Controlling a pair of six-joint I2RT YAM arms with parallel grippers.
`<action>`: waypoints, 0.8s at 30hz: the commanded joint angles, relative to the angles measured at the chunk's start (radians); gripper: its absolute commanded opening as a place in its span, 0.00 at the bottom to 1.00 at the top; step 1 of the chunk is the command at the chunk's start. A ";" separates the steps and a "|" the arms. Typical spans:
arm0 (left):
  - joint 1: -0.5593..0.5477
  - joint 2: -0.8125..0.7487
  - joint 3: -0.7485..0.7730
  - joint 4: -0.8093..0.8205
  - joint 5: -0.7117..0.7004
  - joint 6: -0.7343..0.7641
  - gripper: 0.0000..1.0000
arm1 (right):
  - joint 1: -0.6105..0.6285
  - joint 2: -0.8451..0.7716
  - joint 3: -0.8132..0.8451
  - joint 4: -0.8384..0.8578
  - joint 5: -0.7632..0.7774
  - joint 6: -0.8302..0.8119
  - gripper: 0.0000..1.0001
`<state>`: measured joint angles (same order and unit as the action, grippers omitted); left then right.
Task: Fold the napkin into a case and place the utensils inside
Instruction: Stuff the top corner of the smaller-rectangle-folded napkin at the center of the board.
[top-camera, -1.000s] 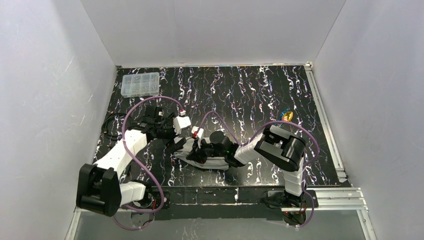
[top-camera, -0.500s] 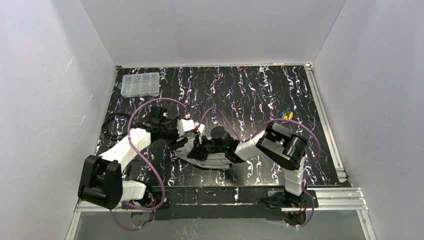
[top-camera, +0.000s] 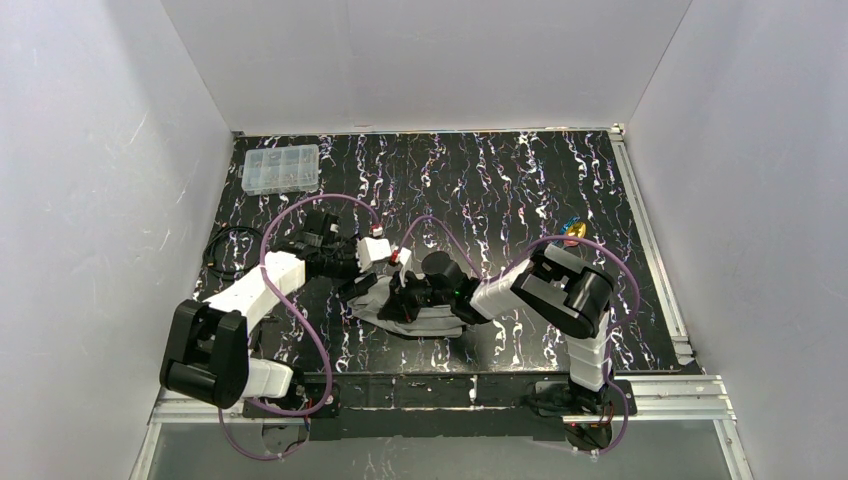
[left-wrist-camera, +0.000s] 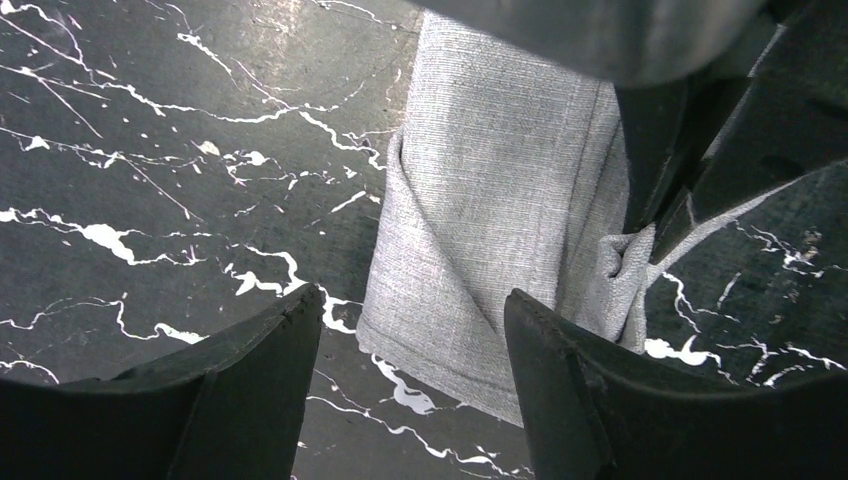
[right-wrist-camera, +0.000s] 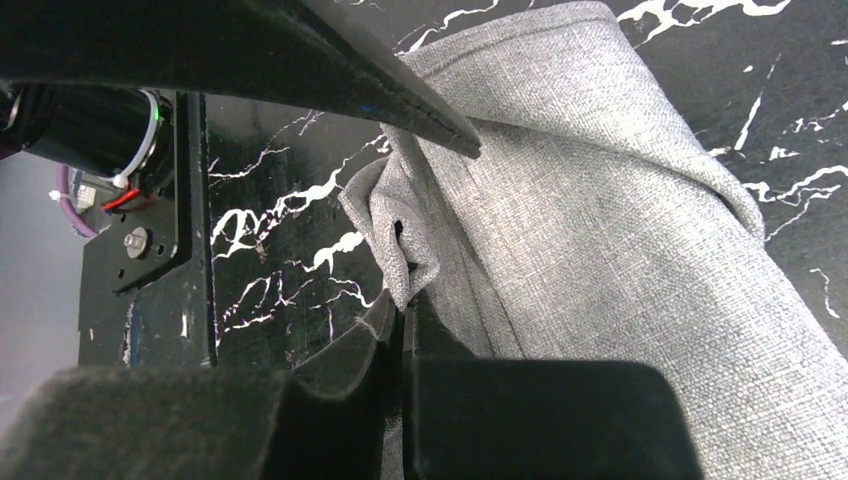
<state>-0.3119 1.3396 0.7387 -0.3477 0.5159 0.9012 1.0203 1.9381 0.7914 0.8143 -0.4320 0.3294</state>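
Napkin, a soft light-grey woven cloth (left-wrist-camera: 500, 180), lies near the front of the black white-veined marble-look worktop (left-wrist-camera: 150, 150), between both arms. It is folded into a narrow layered strip with one loose bunched corner, not yet flat and tidy. The black two-finger right gripper (right-wrist-camera: 400, 335) is clamped together on that bunched corner of the napkin. The left gripper (left-wrist-camera: 410, 300) has its jaws apart, straddling the strip's end without pinching it. Small shiny gold and blue metal utensils (top-camera: 573, 230) sit well apart at the far right, none inside. Left to do, I judge: finish the fold, then load the utensils. No readable writing, brands or labels.
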 joint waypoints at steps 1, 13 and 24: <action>-0.046 -0.002 0.051 -0.123 0.050 0.015 0.67 | -0.010 0.027 0.072 0.065 -0.030 0.040 0.10; 0.043 -0.110 0.245 -0.160 -0.046 -0.151 0.98 | -0.054 0.067 0.045 0.194 -0.095 0.127 0.10; 0.067 0.021 0.400 -0.270 0.087 -0.335 0.81 | -0.056 0.077 0.049 0.206 -0.117 0.134 0.09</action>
<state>-0.2623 1.3090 1.0809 -0.4515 0.4198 0.5205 0.9695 2.0041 0.8162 0.9543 -0.5293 0.4538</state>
